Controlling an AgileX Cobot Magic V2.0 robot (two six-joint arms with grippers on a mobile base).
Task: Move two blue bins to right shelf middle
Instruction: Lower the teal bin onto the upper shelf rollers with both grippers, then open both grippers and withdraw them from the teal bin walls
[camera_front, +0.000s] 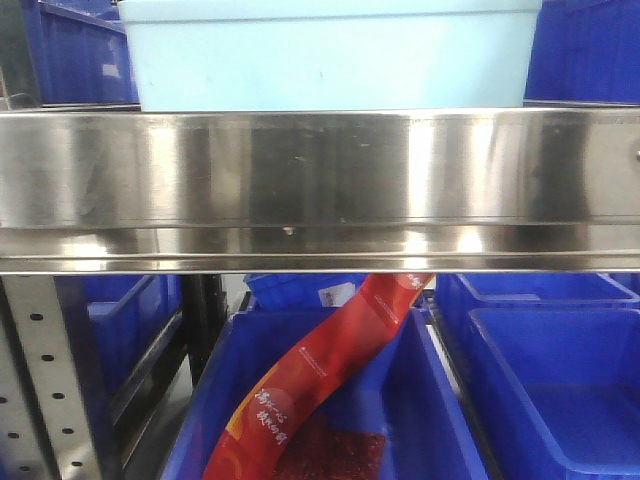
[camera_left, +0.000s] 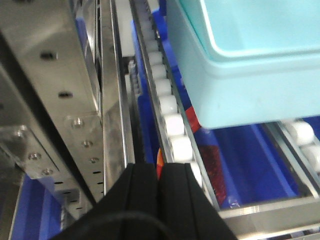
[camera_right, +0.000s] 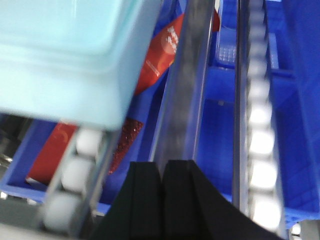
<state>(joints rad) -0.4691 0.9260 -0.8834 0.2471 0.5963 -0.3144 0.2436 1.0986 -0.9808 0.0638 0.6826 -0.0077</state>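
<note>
While the pale blue bin (camera_front: 330, 55) sits empty, a blue crate (camera_front: 320, 400) holds red packets (camera_front: 320, 380).

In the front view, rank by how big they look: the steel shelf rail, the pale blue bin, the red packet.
1. Steel shelf rail, spanning the frame.
2. Pale blue bin, partly cut off.
3. Red packet.

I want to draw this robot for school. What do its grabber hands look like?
Both look nearly the same. The left gripper has two flat, matte black fingers with squared tips that widen toward the wrist, and a thin black cable curves across its base. The right gripper has the same plain black, blocky fingers. No markings or stickers show on either. The arms themselves are out of view.
</note>
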